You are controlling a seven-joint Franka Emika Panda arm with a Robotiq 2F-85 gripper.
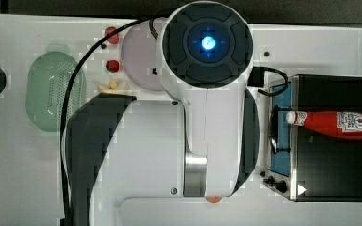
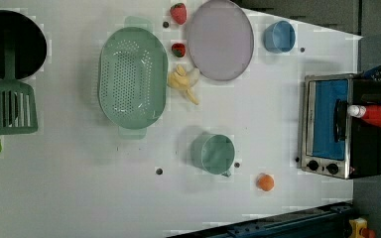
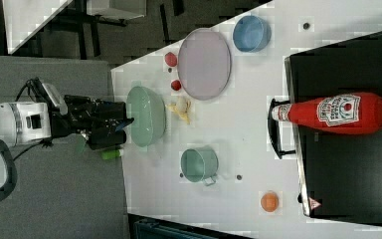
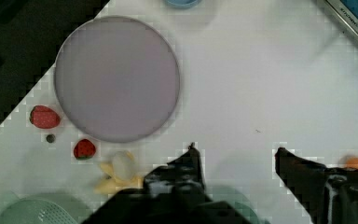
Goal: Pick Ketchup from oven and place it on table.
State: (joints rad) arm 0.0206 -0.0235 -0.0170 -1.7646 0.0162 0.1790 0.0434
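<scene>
The ketchup [image 1: 334,125] [image 2: 377,115] [image 3: 335,113], a red bottle with a white cap, lies on its side on the black top of the oven [image 1: 330,165] [image 2: 327,126] [image 3: 348,174], cap over the door handle. The oven door is shut and stands at the top view's right end of the white table [image 1: 9,179] [image 2: 79,188] [image 3: 248,134] [image 4: 261,84]. My gripper [image 4: 236,149] [image 3: 125,127] hangs open high above the table's middle, far from the bottle, with nothing between its fingers [image 4: 192,158].
A pale purple plate [image 2: 220,39] [image 4: 116,77], two strawberries [image 2: 178,12], a peeled banana [image 2: 184,82], a green colander [image 2: 133,74], a green cup [image 2: 212,153], a blue cup [image 2: 279,36] and an orange fruit [image 2: 265,182] sit on the table. A black pot [image 2: 10,44] and a green spatula [image 2: 9,106] lie at the left view's left.
</scene>
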